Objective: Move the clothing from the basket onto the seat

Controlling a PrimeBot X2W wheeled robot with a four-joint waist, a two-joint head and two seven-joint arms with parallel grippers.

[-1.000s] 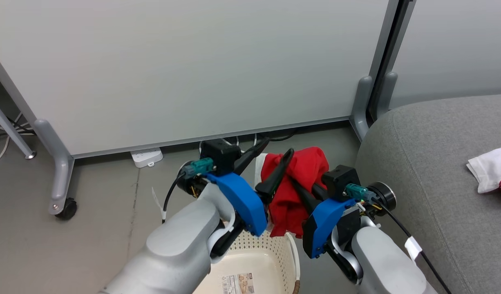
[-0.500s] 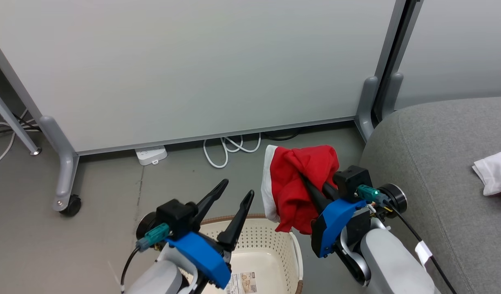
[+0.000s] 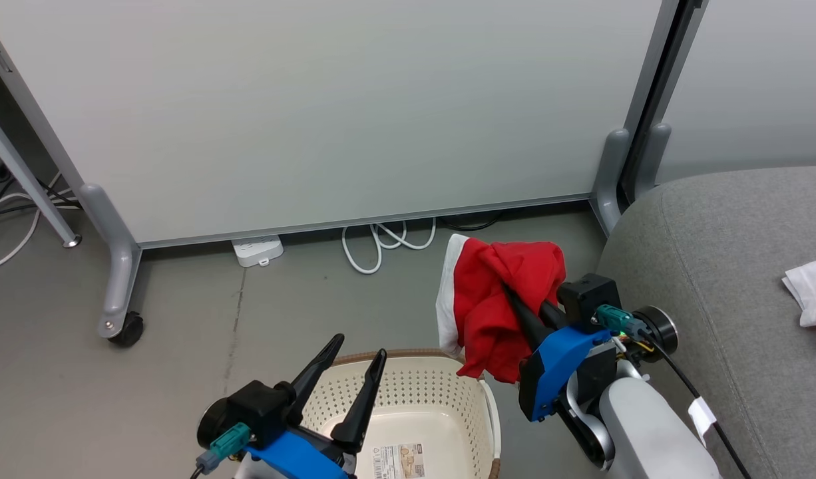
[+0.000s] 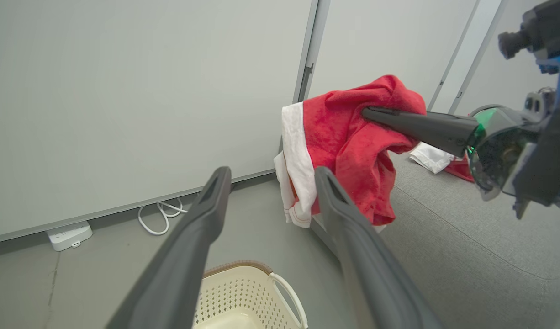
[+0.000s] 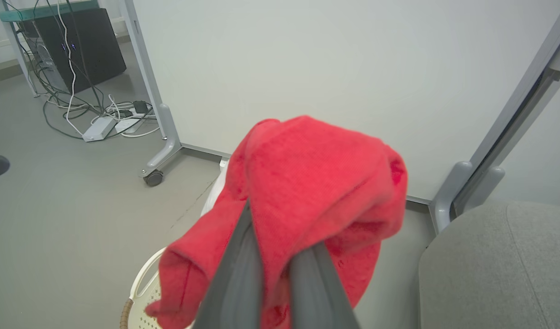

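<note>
A bright red piece of clothing (image 3: 494, 299) with a white band hangs in the air, bunched around the fingers of my right gripper (image 3: 518, 299), which is shut on it. It dangles just past the far right corner of the cream perforated basket (image 3: 414, 392), between the basket and the grey seat (image 3: 714, 279). My left gripper (image 3: 359, 346) stands open with nothing in it over the basket's far rim. In the left wrist view the red clothing (image 4: 348, 132) hangs beyond my left gripper (image 4: 273, 172). More clothing, a red and white piece (image 3: 811, 289), lies on the seat.
A white partition panel (image 3: 315, 113) on grey castor feet (image 3: 125, 329) stands behind the basket. A power strip (image 3: 257, 251) and a looped white cable (image 3: 381, 243) lie on the grey floor at its base. A dark computer case with tangled cables (image 5: 79, 45) sits far left.
My left gripper has drawn away from the red clothing and back down over the basket, open. The right gripper still holds the clothing. The camera has shifted a little.
</note>
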